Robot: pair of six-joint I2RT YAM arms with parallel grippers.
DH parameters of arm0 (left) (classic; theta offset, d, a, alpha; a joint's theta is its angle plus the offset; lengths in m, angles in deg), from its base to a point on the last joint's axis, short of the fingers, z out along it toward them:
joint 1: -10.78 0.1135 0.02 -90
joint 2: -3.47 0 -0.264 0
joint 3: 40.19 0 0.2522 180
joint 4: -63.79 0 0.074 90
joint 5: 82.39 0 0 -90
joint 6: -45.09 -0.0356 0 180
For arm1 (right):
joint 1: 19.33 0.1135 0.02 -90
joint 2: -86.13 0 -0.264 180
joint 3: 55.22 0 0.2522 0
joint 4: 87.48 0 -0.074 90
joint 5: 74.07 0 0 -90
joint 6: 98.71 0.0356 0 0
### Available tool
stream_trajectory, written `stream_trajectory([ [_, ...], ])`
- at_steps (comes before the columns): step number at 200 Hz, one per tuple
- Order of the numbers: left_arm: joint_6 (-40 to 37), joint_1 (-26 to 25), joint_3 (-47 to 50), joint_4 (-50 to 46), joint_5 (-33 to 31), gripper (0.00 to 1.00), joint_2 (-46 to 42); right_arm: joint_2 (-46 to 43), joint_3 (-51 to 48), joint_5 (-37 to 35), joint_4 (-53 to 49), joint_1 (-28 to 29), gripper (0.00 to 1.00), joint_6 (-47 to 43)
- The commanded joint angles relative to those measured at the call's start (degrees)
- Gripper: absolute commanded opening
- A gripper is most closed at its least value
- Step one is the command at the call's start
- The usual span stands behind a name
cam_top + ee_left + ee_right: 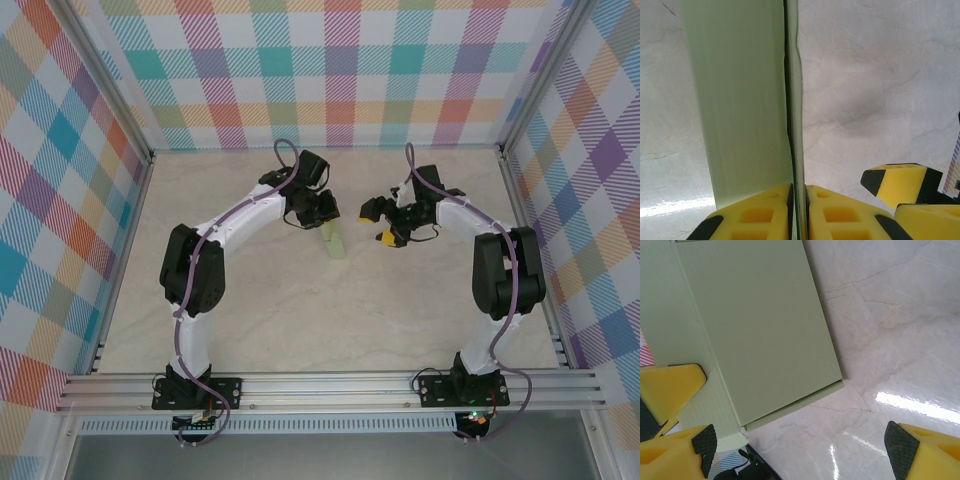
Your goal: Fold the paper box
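The paper box (334, 241) is pale green card, folded flat, standing on edge on the table between the two arms. In the left wrist view its broad face (740, 100) runs up the frame, and a thin panel edge is pinched between my yellow fingers. My left gripper (323, 217) (799, 194) is shut on it from above. My right gripper (376, 222) (800, 455) stands open just right of the box, its jaws wide apart with nothing between them. The right wrist view has the box's (755, 325) flat face and lower edge at upper left.
The pale marble table (300, 320) is walled by plaid panels (340, 70) at the back and sides. An aluminium rail (330, 390) with both arm bases runs along the near edge. One right finger (900, 182) sits close beside my left fingers.
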Motion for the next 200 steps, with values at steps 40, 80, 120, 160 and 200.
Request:
stream_trajectory([
  [40, -1.62, 0.34, -4.00, 0.92, 1.92, 0.26, 0.79, -1.65, 0.95, -0.65, -1.83, -0.23, 0.89, -2.33],
  [80, -3.55, 0.37, -7.63, -0.66, 2.02, 0.31, 1.33, -2.34, 0.90, -2.10, -2.53, -0.19, 0.89, -3.17],
  [120, -6.46, 0.48, -9.93, -3.86, 1.01, 0.37, 0.23, -3.40, 1.46, -3.75, -3.71, -0.21, 0.90, -5.97],
  [160, -11.99, 3.09, -9.86, -9.16, -6.09, 0.46, -5.26, -7.26, 8.11, -15.40, -12.17, 2.74, 0.91, -14.10],
  [200, -14.40, 9.30, -3.28, -10.40, -12.29, 0.54, -13.15, -5.00, 18.24, -30.58, -19.30, 11.94, 0.93, -17.70],
])
